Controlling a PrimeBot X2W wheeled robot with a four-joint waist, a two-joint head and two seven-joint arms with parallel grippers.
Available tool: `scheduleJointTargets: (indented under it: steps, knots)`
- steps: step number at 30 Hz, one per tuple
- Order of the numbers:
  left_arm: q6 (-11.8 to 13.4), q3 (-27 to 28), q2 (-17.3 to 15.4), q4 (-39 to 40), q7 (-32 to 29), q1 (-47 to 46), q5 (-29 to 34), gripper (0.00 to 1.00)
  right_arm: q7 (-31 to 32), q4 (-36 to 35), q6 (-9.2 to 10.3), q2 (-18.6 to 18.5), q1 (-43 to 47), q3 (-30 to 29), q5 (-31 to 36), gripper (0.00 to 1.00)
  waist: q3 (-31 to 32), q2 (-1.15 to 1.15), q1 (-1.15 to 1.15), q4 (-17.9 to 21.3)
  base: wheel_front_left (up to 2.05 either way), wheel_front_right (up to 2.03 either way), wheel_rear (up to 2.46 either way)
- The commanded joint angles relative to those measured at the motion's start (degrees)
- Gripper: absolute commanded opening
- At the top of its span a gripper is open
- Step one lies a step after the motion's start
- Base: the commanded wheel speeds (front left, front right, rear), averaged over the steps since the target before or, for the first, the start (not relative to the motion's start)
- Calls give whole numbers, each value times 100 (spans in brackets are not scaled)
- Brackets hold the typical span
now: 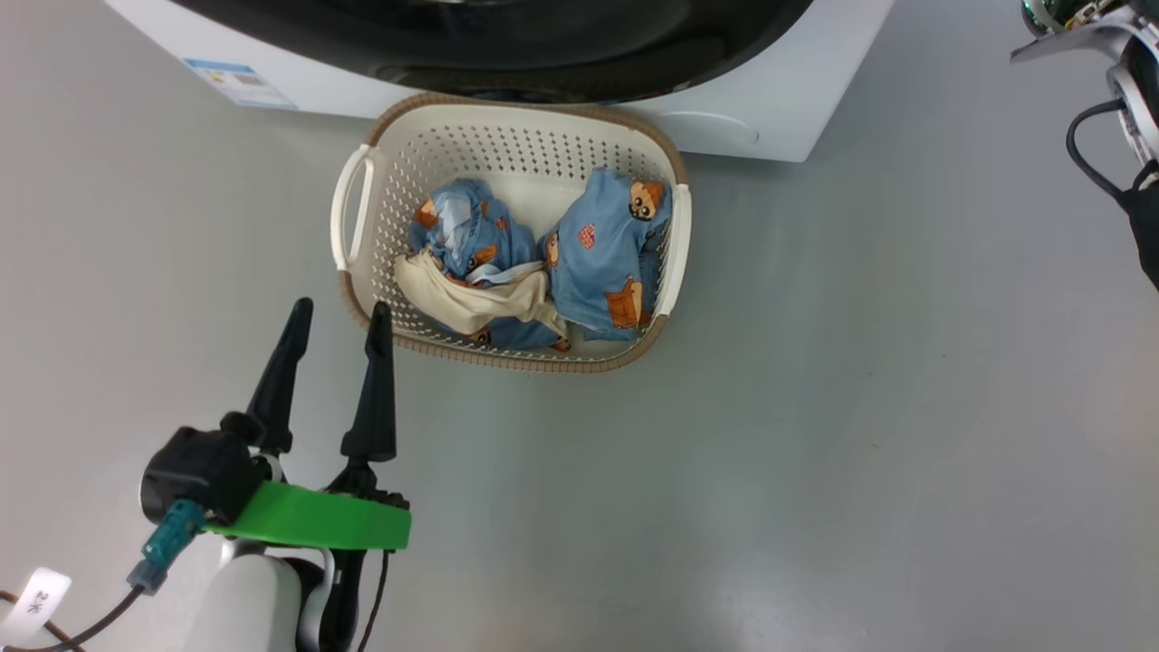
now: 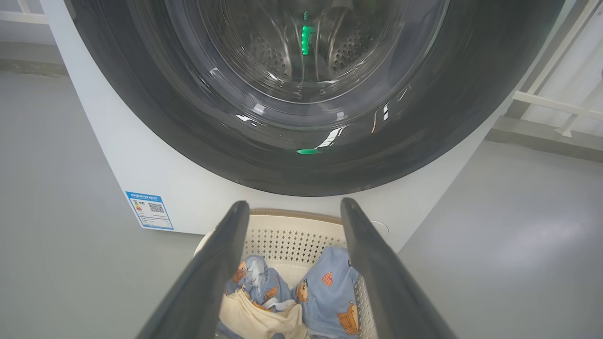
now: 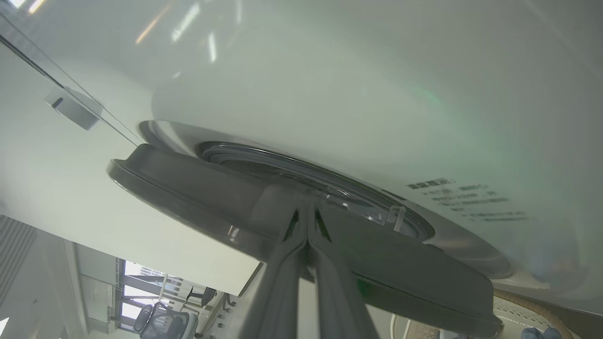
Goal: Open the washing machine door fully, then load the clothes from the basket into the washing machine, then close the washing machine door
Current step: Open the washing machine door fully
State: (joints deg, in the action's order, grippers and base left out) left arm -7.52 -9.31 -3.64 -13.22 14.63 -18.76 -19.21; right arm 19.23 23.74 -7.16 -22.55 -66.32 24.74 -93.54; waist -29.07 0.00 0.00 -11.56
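One blue label point(image 1: 240, 83) on the washer point(image 1: 779, 100), its writing unreadable. The left gripper point(image 1: 340, 312) gapes wide, empty, beside one basket point(image 1: 507, 145) of three clothes point(image 1: 602, 254): two blue bear-print, one cream. The right gripper point(image 3: 307, 212), pinched together, has its tips at the door point(image 3: 188, 188) rim.

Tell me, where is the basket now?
Head view, centre: the basket sits on the floor before the washing machine, just beyond the open left claw.

Glossy black washing machine door point(image 2: 141, 117) – clear glass centre; perforated cream plastic basket point(image 1: 534, 145); soft printed cloth clothes point(image 1: 607, 254); smooth grey floor point(image 1: 860, 407).
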Motion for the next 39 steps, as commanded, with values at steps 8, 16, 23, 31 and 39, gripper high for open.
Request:
scheduleJointTargets:
  steps: [8,16,23,31,39]
  knots:
    - [3,89,-39,176,37,-136,-77,100,209,18,-33,138,-301,-41,191,0,-208,0,0,-163,0,0,0]
    - [3,52,-6,180,37,-165,-88,100,246,64,-33,162,-409,-30,319,0,-284,0,0,-243,0,0,0]
    - [3,-22,24,119,37,-161,-118,100,272,87,-33,168,-310,32,365,0,-175,0,0,-332,0,0,0]
    - [3,-34,42,106,37,-78,-148,100,375,119,-33,214,-159,238,432,0,-35,0,0,-355,0,0,0]
    - [3,-29,54,116,37,24,-147,100,456,171,-33,288,75,409,402,0,217,0,0,-380,0,0,0]
